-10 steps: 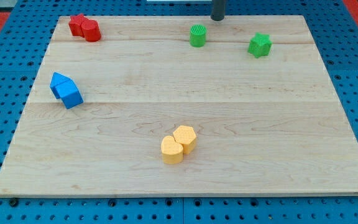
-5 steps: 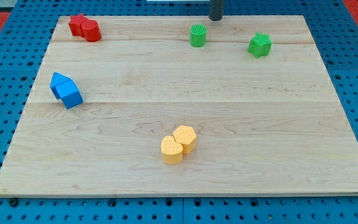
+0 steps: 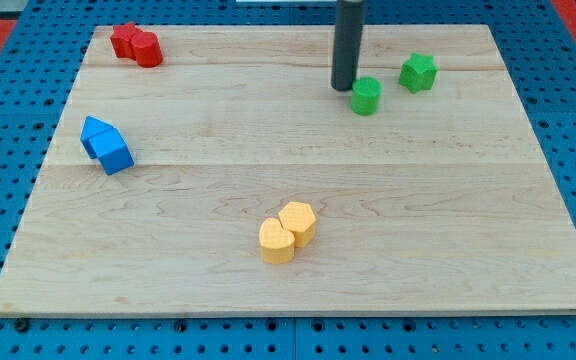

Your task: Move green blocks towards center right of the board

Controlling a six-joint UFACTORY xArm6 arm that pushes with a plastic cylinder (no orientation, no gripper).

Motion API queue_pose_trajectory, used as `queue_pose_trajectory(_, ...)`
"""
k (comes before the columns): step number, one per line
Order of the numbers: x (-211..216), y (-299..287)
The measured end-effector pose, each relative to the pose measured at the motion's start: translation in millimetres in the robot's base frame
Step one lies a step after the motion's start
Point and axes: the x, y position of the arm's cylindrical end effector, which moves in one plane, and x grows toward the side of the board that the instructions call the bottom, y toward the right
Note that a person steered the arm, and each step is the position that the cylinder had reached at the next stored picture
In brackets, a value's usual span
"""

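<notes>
Two green blocks lie in the upper right part of the wooden board [image 3: 388,230]. A green cylinder-like block [image 3: 366,96] sits just right of my tip [image 3: 344,87], which touches or nearly touches its left side. A green star-shaped block [image 3: 418,72] lies further up and to the right, apart from the first. My dark rod comes down from the view's top edge.
Two red blocks [image 3: 135,45] lie together at the top left corner. Two blue blocks [image 3: 106,145] lie at the left. Two yellow blocks [image 3: 288,231] lie together near the bottom middle.
My tip has moved level from the top edge further over the board. The green cylinder-like block has moved right and down, closer to the green star block.
</notes>
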Motion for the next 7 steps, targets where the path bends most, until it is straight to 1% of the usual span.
queue_pose_trajectory(1,42,53)
queue_pose_trajectory(2,49,53)
queue_pose_trajectory(3,5,12)
queue_pose_trajectory(4,-53,15)
queue_pose_trajectory(5,-74,50)
queue_pose_trajectory(6,-45,88)
queue_pose_trajectory(7,-41,89)
